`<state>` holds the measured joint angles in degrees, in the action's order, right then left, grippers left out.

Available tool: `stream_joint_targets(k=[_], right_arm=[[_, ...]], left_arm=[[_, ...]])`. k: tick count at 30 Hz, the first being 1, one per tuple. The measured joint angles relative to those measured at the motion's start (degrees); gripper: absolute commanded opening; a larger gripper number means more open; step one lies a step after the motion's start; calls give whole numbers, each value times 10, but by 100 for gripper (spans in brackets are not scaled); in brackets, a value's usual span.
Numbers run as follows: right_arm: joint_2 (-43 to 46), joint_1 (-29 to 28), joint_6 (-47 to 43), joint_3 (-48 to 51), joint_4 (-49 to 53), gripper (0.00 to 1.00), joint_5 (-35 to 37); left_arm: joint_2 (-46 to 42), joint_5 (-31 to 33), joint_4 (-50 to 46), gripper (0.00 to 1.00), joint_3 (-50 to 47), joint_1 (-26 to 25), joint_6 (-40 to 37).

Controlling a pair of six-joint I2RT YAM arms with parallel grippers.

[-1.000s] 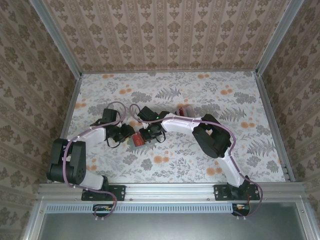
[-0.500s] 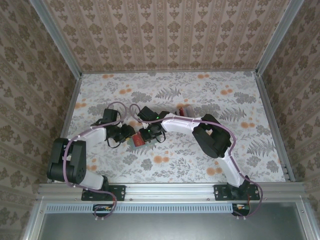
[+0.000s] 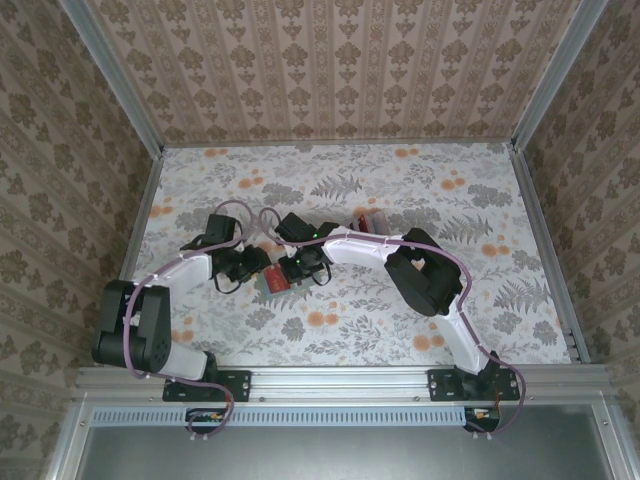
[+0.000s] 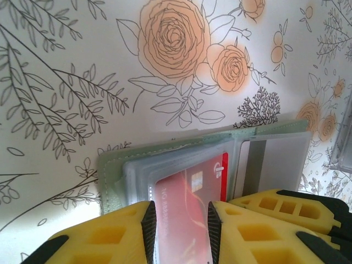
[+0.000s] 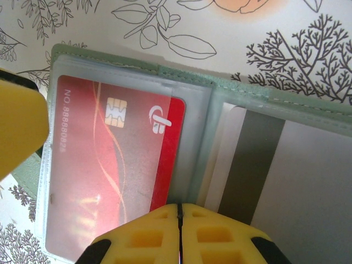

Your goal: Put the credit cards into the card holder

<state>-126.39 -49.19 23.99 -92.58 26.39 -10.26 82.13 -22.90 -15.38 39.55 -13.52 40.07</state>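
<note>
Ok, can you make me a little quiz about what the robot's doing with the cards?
1. What colour is the card in the card holder's clear sleeve? A blue, B red, C yellow.
2. True or false: the card holder lies folded shut.
3. Which one has its fingers pressed together, the left hand or the right hand?
Key: 1 B; 2 false; 3 right hand.

Glossy red plastic credit card [image 5: 104, 165], frosted clear plastic sleeves [image 5: 190, 118], matt stitched grey-green card holder [image 5: 110, 59]
</note>
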Motion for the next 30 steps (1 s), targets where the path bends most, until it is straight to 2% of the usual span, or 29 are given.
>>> stream_joint_targets(k=[18, 30], right_arm=[[0, 0, 0, 0, 0, 8, 0], [0, 0, 0, 0, 0, 8, 0]], left_arm=[[5, 23, -23, 34, 11, -7, -10], [39, 24, -19, 34, 18, -11, -11]])
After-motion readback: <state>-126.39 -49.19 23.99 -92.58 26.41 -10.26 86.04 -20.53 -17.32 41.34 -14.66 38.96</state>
